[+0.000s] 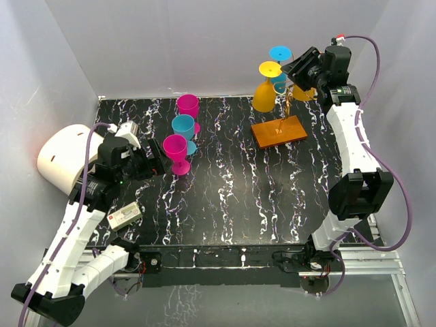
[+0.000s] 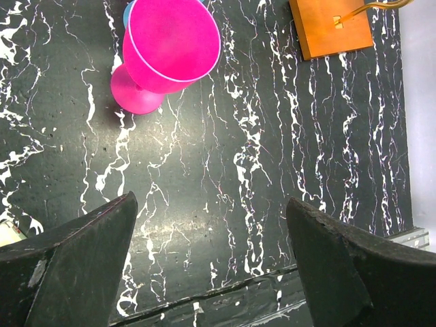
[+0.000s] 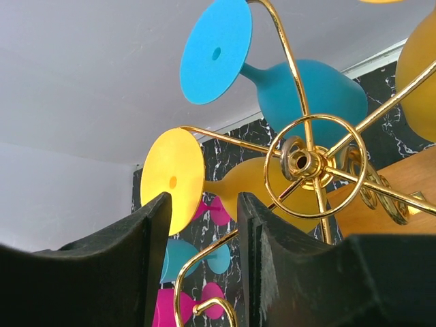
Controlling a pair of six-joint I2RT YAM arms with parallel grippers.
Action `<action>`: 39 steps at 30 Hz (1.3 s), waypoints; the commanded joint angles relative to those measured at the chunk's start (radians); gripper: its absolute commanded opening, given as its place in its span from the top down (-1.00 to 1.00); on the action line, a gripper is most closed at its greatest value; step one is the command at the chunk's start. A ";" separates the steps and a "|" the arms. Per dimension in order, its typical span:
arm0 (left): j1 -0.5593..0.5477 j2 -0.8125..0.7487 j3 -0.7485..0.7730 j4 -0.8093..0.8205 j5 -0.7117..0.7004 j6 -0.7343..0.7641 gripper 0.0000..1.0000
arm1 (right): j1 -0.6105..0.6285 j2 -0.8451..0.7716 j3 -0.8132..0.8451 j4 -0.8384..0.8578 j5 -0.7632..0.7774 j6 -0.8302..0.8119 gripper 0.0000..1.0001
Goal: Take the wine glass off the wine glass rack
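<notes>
The wine glass rack [image 1: 289, 102] is gold wire on an orange base [image 1: 279, 131] at the back right. A yellow wine glass [image 1: 268, 85], a blue one [image 1: 279, 58] and another yellow one [image 1: 304, 92] hang upside down from it. My right gripper [image 1: 293, 68] is open at the rack's top. In the right wrist view its fingertips [image 3: 203, 201] flank a curled gold arm [image 3: 204, 262], just short of the yellow glass's stem [image 3: 219, 184] and foot [image 3: 172, 178]; the rack hub [image 3: 306, 163] is to the right. My left gripper [image 2: 211, 201] is open and empty over the table.
Two magenta glasses [image 1: 176, 148] [image 1: 187, 105] and a blue one [image 1: 182, 126] stand at the left middle, next to my left gripper [image 1: 153, 163]. A white rounded object [image 1: 65, 153] and a small white box [image 1: 124, 216] lie at the left edge. White walls enclose the table.
</notes>
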 commanded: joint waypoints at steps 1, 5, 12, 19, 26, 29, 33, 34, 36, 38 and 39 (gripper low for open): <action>-0.005 -0.020 0.036 0.000 0.017 -0.007 -0.79 | -0.003 0.008 0.065 0.061 -0.023 0.014 0.21; -0.004 -0.022 0.039 -0.004 0.017 -0.007 -0.79 | -0.003 0.019 0.063 0.080 -0.054 0.041 0.26; -0.004 -0.027 0.040 -0.010 0.015 -0.006 -0.79 | -0.003 0.025 0.062 0.092 -0.077 0.065 0.27; -0.004 -0.030 0.041 -0.009 0.015 -0.010 -0.79 | -0.003 0.064 0.060 0.107 -0.100 0.098 0.27; -0.005 -0.032 0.040 -0.012 0.014 -0.010 -0.80 | -0.003 0.064 0.035 0.155 -0.112 0.146 0.37; -0.004 -0.032 0.042 -0.016 0.014 -0.008 -0.80 | -0.003 0.065 0.024 0.179 -0.124 0.169 0.42; -0.004 -0.031 0.044 -0.018 0.014 -0.008 -0.80 | -0.003 0.064 0.010 0.203 -0.130 0.196 0.48; -0.004 -0.031 0.044 -0.019 0.014 -0.008 -0.80 | -0.003 0.064 0.009 0.205 -0.131 0.200 0.49; -0.004 -0.030 0.042 -0.020 0.015 -0.008 -0.80 | -0.003 0.065 0.007 0.207 -0.130 0.209 0.52; -0.004 -0.029 0.044 -0.020 0.016 -0.008 -0.80 | -0.003 0.062 0.002 0.208 -0.127 0.222 0.56; -0.005 -0.029 0.044 -0.019 0.018 -0.008 -0.80 | -0.003 0.060 -0.001 0.208 -0.124 0.229 0.59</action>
